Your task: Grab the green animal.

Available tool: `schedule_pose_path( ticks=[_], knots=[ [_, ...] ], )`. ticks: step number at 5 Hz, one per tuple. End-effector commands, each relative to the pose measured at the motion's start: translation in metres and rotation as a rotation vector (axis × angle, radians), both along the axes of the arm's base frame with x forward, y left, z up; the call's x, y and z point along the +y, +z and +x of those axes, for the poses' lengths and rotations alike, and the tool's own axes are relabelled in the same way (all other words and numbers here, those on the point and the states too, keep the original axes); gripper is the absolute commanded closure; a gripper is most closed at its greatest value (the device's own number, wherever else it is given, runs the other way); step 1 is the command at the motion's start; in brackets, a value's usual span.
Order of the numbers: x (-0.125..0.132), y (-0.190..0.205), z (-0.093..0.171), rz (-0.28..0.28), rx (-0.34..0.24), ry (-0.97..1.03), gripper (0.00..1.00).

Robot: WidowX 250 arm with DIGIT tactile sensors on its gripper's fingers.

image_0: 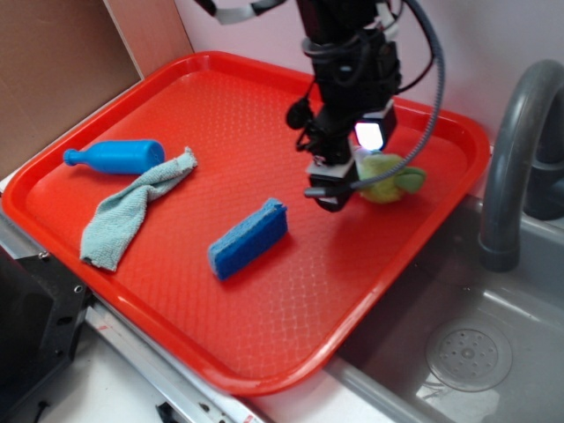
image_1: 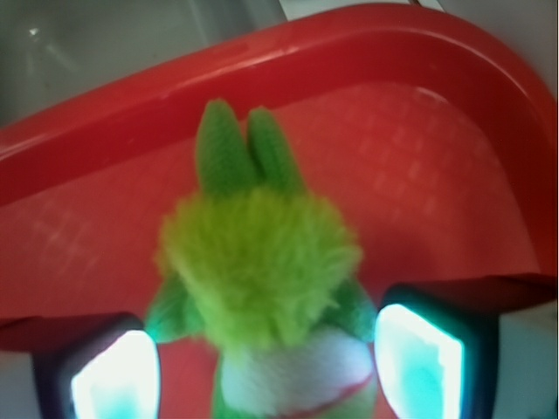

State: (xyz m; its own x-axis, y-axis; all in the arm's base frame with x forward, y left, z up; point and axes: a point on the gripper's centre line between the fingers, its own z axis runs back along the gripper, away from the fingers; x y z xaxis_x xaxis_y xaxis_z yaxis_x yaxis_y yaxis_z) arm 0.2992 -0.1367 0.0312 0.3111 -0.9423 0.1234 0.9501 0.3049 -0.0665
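Straddling the green animal (image_1: 262, 288), the pincer (image_1: 266, 367) stands open, its two glowing pads (image_1: 113, 380) on either side of the fuzzy lime body with red tray still visible between pad and fur. From the wrist view the toy lies dead centre between the jaws, its long axis running straight away from the camera: pale patch nearest, lime fluff in the middle, two darker green limbs pointing toward the far rim. That puts the narrow width of the body across the jaws, which I judge a good line for closing; whether the pincer is low enough to catch the body rather than skim the fuzz, I cannot tell.

In the exterior view the toy sits on the red tray (image_0: 264, 352) in its far right part, close to the raised rim beside the sink (image_0: 476, 352), with the pincer (image_0: 339, 185) directly over its left side. Room is tight only toward that rim. The blue sponge (image_0: 248, 238) lies near on the open side, apart from the toy; the teal cloth (image_0: 132, 207) and blue bottle (image_0: 115, 157) are well away at the far left.
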Motion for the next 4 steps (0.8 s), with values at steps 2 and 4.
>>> schedule_pose_path(
  ticks=[2, 4],
  knots=[
    [-0.021, 0.002, -0.011, 0.059, -0.042, -0.049, 1.0],
    [0.026, 0.079, -0.03, 0.126, -0.006, 0.41, 1.0]
  ],
)
